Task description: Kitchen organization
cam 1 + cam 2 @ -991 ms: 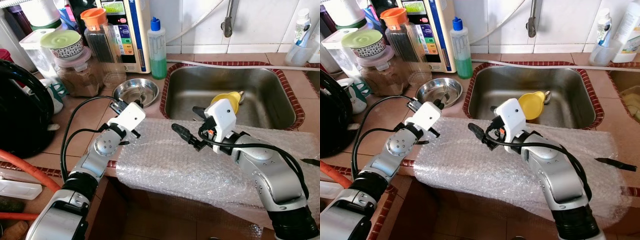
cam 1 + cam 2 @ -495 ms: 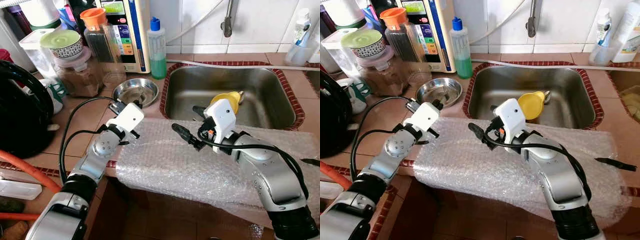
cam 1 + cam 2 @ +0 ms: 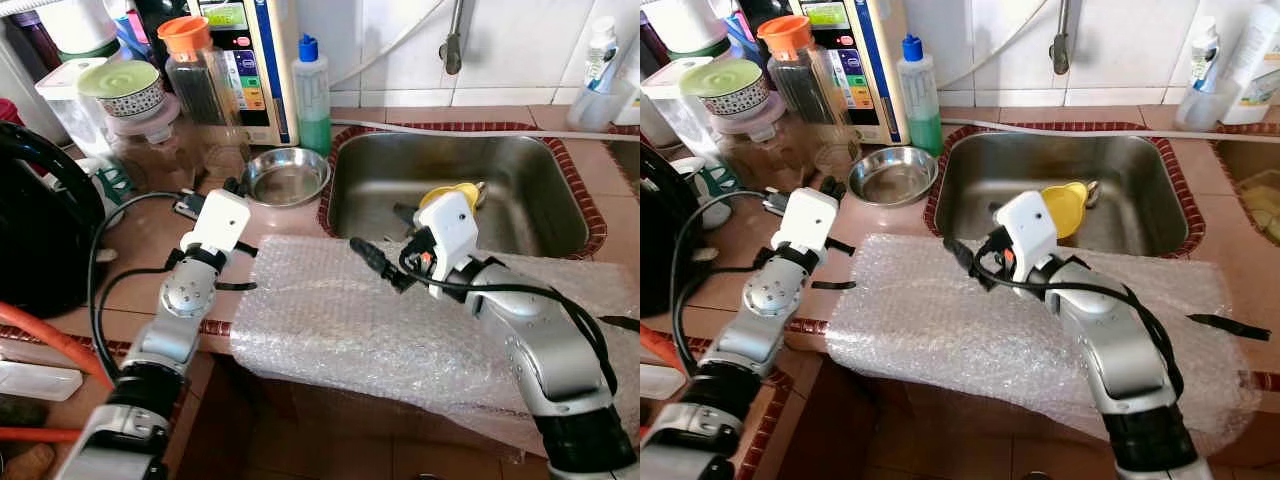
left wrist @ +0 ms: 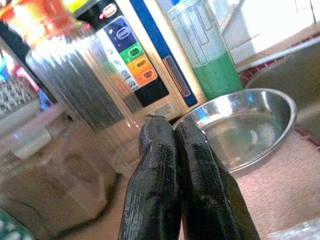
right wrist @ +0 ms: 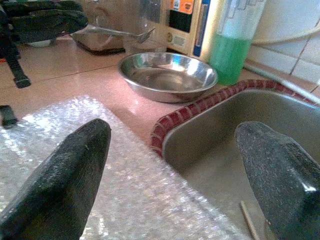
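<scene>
Left claw (image 4: 172, 150) pressed together, holding a metal fork, hovering low over the table (image 3: 150, 235) just off the left edge of the bubble wrap (image 3: 400, 330), tips pointing ahead and slightly right. Steel bowl (image 3: 286, 177), the likeliest task item, straight ahead of those tips and a little right, near but apart, upright on the table between the glass jar (image 3: 205, 95) and the sink (image 3: 480, 190) rim; round, so no long axis to match, rim approach from any side. Right claw (image 5: 175, 165) spread wide, empty, above the wrap's back edge at the sink's front left corner, fingers aimed forward-left at the same bowl. Judging by the eye views, left claw nearer the bowl; right one farther off, with the sink corner between. Counts: one steel bowl; one yellow funnel-like item (image 3: 452, 195) lying in the sink just behind the right wrist; one green soap bottle (image 3: 313, 90) behind the bowl against the wall; one orange-lidded jar; one brown-filled jar (image 3: 150, 150) with a patterned bowl (image 3: 125, 90) stacked on top; one white appliance (image 3: 245, 60) with coloured buttons; one sheet of wrap draped over the table front; one faucet (image 3: 455, 40). Two bottles at far right (image 3: 605, 60), details too small. Next move probably needs the left claw opened before closing on the bowl rim.
</scene>
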